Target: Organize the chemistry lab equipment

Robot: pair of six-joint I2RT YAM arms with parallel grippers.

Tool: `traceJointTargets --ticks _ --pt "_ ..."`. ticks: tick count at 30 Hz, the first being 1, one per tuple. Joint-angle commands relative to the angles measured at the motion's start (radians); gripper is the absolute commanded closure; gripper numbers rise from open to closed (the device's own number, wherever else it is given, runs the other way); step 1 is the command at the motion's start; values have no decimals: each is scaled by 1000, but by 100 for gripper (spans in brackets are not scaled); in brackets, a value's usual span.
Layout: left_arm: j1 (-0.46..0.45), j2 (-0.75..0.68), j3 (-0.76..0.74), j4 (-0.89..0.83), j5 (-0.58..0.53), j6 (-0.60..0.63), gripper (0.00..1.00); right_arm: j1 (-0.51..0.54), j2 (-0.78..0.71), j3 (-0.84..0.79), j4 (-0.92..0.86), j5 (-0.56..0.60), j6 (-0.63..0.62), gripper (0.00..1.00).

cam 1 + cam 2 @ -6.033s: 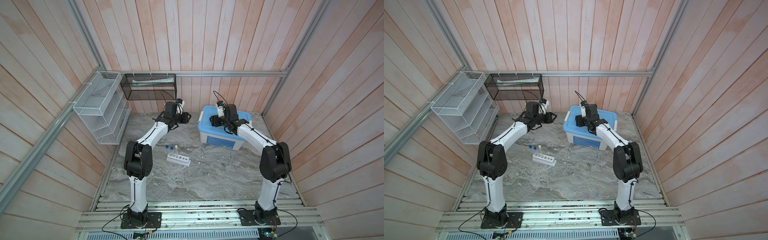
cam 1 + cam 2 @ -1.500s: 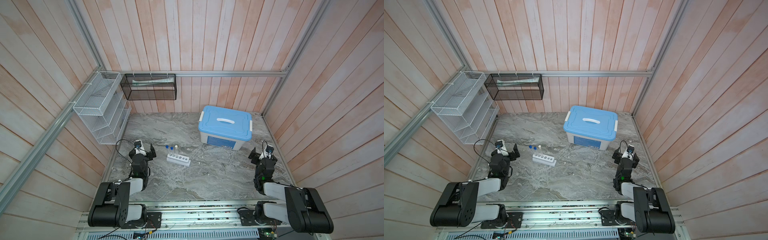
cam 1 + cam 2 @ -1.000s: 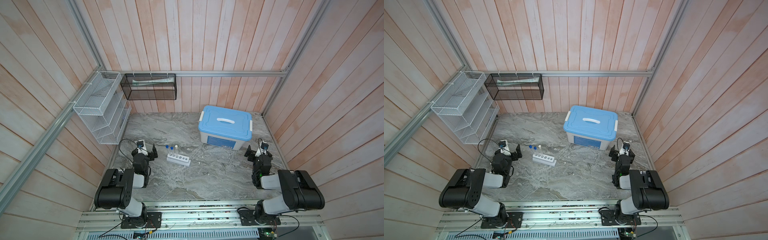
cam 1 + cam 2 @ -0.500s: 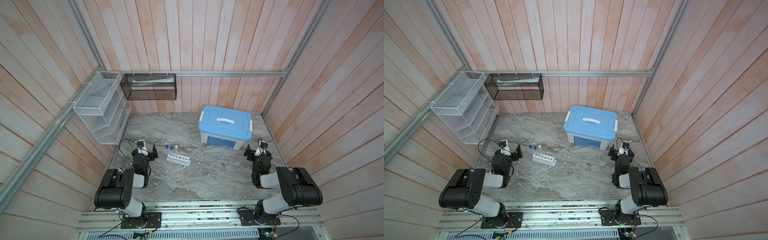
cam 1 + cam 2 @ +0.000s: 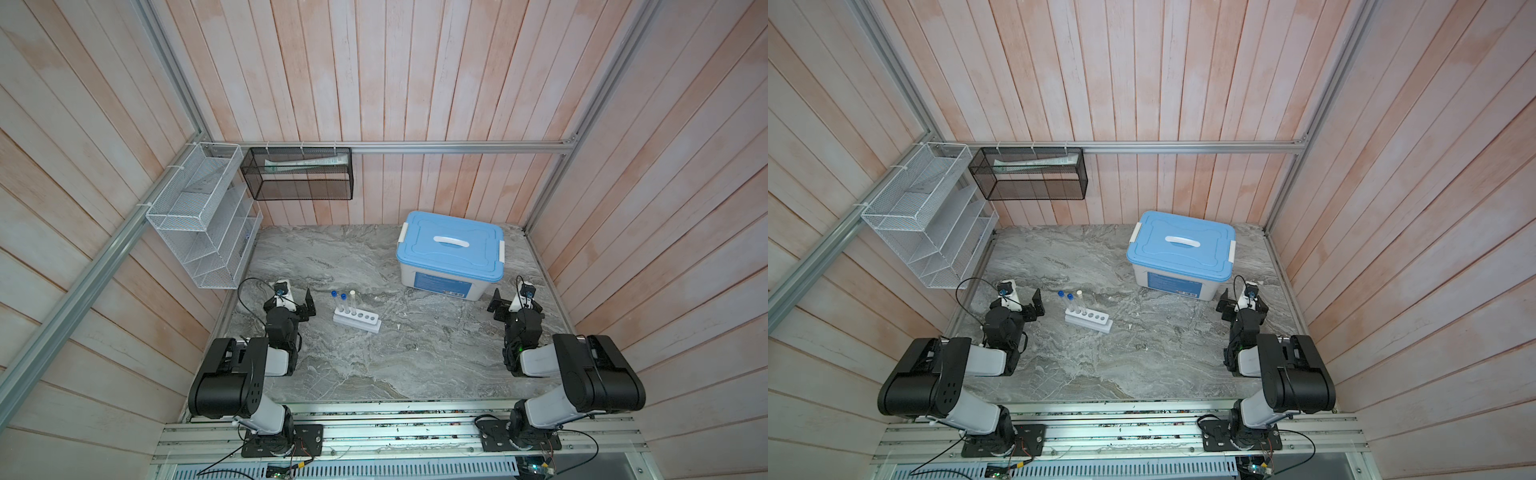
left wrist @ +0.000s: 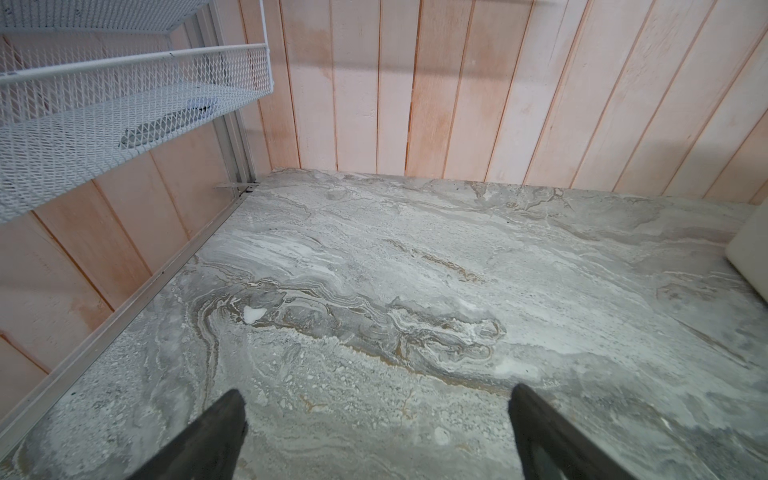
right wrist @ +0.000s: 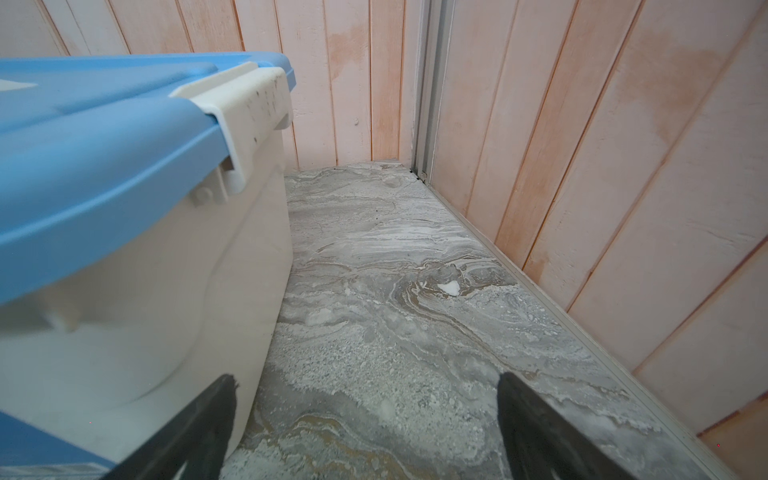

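Starting at the near edge, you had both arms folded low on the grey marbled surface, their bulk hiding the strip beneath. Your left hand and right hand each stood wide open, holding nothing; the wrist views cut their fingers off at the frame. Between the hands, nearer the left one, the white rack lay with its long axis across the surface, right end slightly nearer you. Three test tubes stood upright at its left end, caps up. Farther back, a shut blue lid hid what the bin held. Beyond, mesh baskets hung on pink plank walls; what lay inside was hard to make out.
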Motion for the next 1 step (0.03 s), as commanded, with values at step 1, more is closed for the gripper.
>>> traceJointTargets --ticks 1 --pt "3 -7 18 16 5 1 0 -5 -8 18 -3 -11 -3 2"
